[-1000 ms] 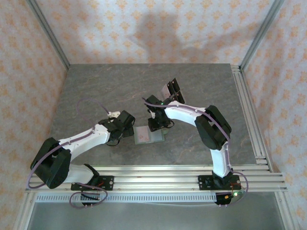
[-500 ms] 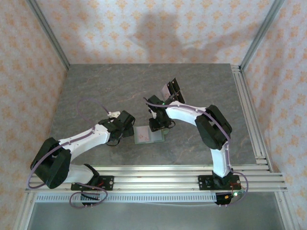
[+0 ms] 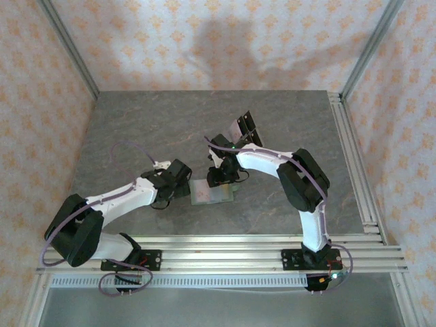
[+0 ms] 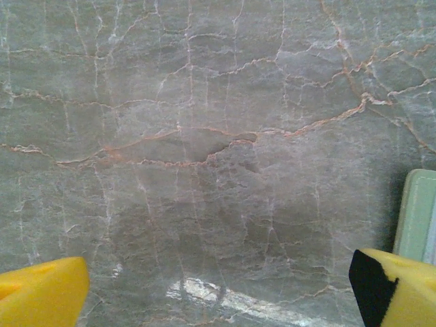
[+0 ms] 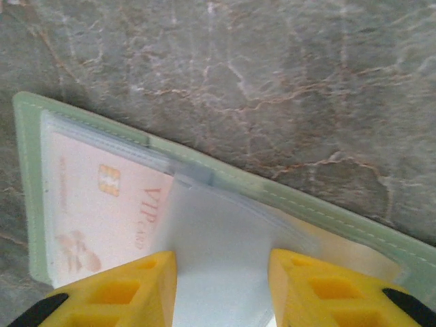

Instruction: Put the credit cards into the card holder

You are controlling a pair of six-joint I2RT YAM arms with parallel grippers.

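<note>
The pale green card holder (image 3: 221, 195) lies open on the table between the two arms, with a pinkish card (image 5: 95, 218) marked VIP in its left clear pocket. My right gripper (image 5: 221, 286) is part open over a pale whitish card (image 5: 218, 238). The card's far end rests against the holder's inner fold (image 5: 197, 174). My left gripper (image 4: 218, 293) is open above bare table just left of the holder's edge (image 4: 417, 212), with nothing between its fingers. Two glossy black cards (image 3: 244, 127) lie farther back.
The grey marbled table (image 3: 136, 129) has bare room to the left and at the back. Aluminium rails (image 3: 354, 157) run along its right side and near edge. Patterned walls enclose the table.
My right gripper has shifted slightly left over the holder. The left arm has shifted slightly. The holder stays open.
</note>
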